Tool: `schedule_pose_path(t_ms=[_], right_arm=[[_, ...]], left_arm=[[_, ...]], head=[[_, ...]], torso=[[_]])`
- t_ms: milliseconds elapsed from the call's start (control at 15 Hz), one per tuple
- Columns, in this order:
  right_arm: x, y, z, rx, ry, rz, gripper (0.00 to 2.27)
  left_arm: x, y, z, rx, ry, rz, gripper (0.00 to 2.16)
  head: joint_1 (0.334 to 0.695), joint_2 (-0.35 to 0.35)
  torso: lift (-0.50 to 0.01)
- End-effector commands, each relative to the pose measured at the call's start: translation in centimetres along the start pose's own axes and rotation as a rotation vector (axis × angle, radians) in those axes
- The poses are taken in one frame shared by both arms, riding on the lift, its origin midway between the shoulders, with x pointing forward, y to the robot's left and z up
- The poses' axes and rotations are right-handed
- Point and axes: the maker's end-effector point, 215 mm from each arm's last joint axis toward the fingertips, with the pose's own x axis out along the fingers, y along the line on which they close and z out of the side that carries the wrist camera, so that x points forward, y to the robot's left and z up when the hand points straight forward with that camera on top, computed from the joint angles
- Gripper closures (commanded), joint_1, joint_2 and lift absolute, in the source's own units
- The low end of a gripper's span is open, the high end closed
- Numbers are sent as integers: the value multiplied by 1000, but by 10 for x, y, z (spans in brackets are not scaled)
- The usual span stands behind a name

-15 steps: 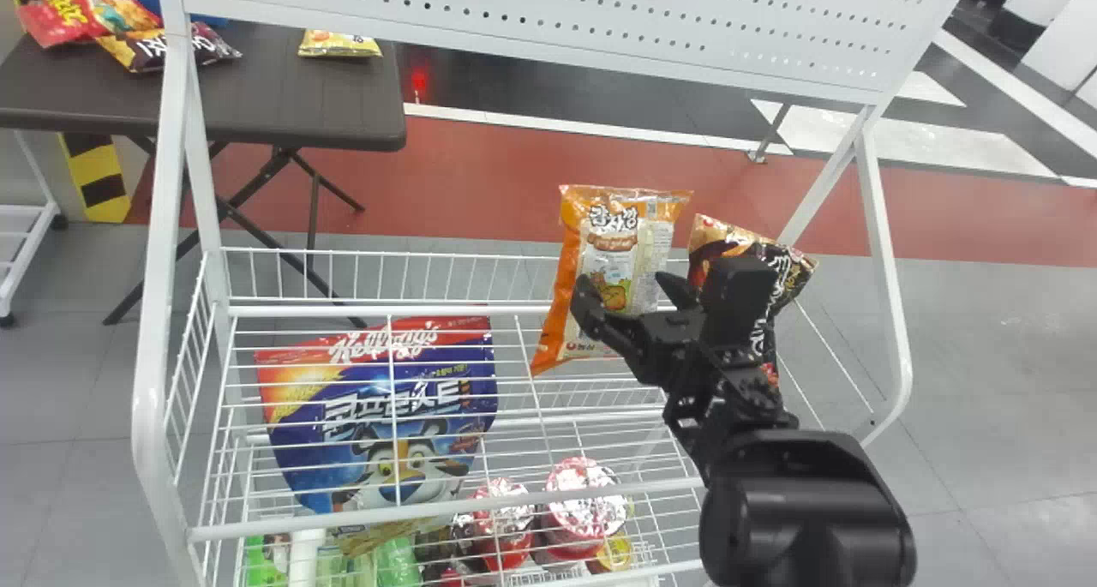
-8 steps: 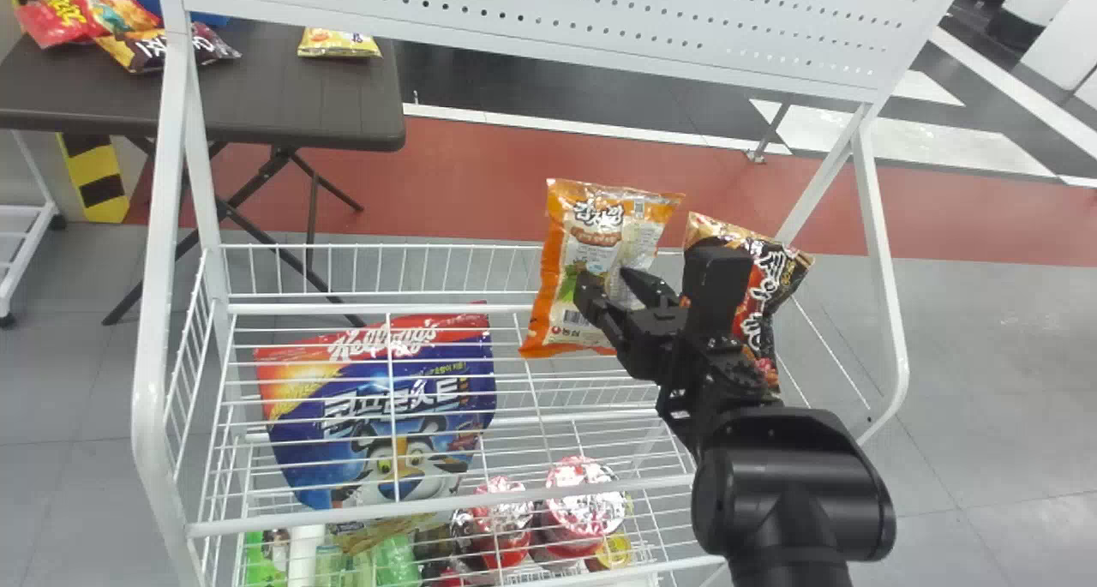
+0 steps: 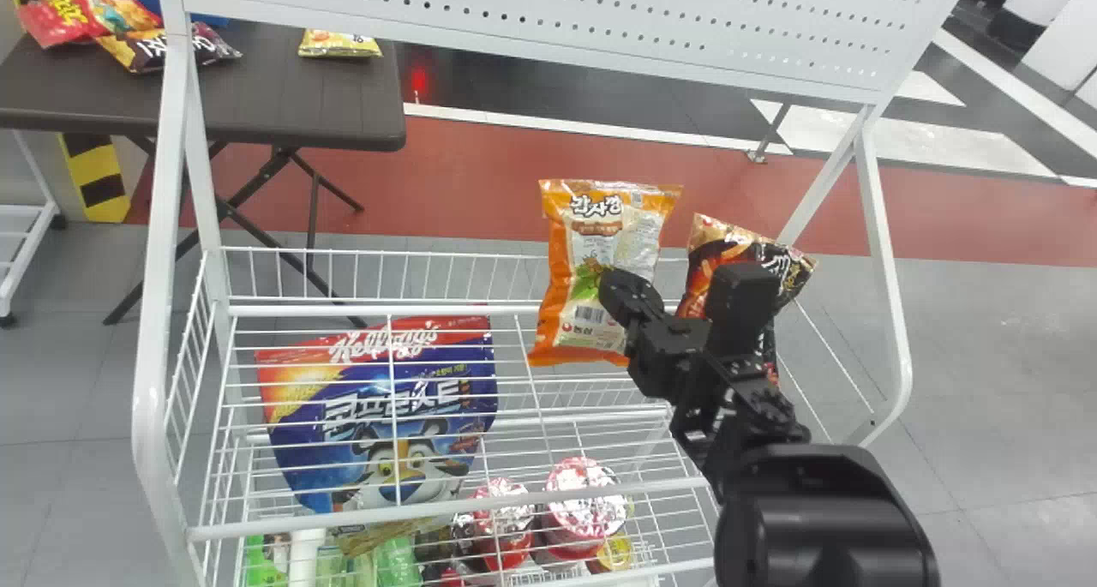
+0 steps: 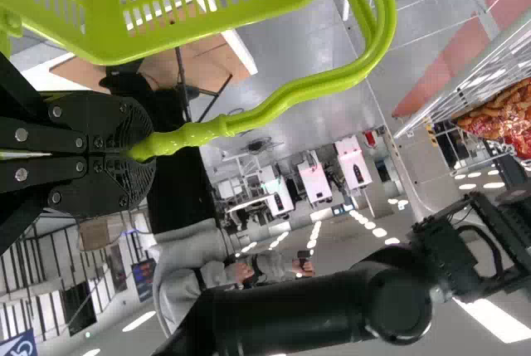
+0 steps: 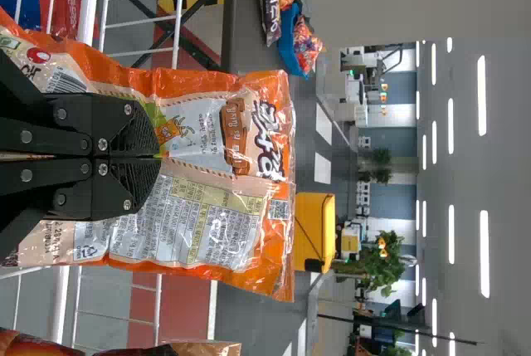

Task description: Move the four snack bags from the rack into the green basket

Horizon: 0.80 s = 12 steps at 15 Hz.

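Checking the workspace, you find the white rack [image 3: 158,313] standing on a grey floor [image 3: 77,458], with a red floor strip [image 3: 488,188] behind it. A perforated panel [image 3: 531,8] spans the rack's upper part. Beyond, to the left, a dark folding table [image 3: 257,90] bears several packets, among them a yellow packet [image 3: 338,44]. The right wrist view shows you a yellow bin [image 5: 314,227], a leafy plant [image 5: 377,260] and ceiling lights [image 5: 484,256].

Your right gripper [image 3: 624,283] is clenched on the orange snack bag [image 3: 566,313], at the rack's right half. Your left gripper [image 4: 139,153] is clamped around the handle [image 4: 290,95] of the green basket [image 4: 207,32].

Note the obstructed items: the right arm covers part of the dark snack bag [image 3: 707,266]; shelf wires cross the blue cereal bag [image 3: 377,407] and the foil-topped cups [image 3: 587,501]. The basket is cut off by the left wrist view's edge; its full contents cannot be determined.
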Motion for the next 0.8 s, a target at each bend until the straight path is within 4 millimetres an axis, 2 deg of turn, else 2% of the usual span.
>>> schedule_pose_path(t_ms=[0,200,267,400,667,733], right_arm=[[-37,13,5,30,8,21,2071],[-98,39,-3,81,81,57,2071],[-120,49,-18,113,148,75,2071],[-154,67,-36,161,206,110,2071],[-204,101,-86,281,378,230,2071],[-220,112,-105,311,449,255,2071]], left_arm=[[0,0,0,0,-1,1,1851],[1,0,1,1,-2,1,1851],[1,0,2,4,-2,3,1851],[2,0,1,-1,-2,2,1851],[3,0,1,-2,-4,0,1851],[3,0,1,-2,-4,0,1851]], head=[[695,-350],[695,-350],[695,-350],[695,-350],[695,-350],[695,-350]], torso=[[0],[0],[0],[0],[0],[0]])
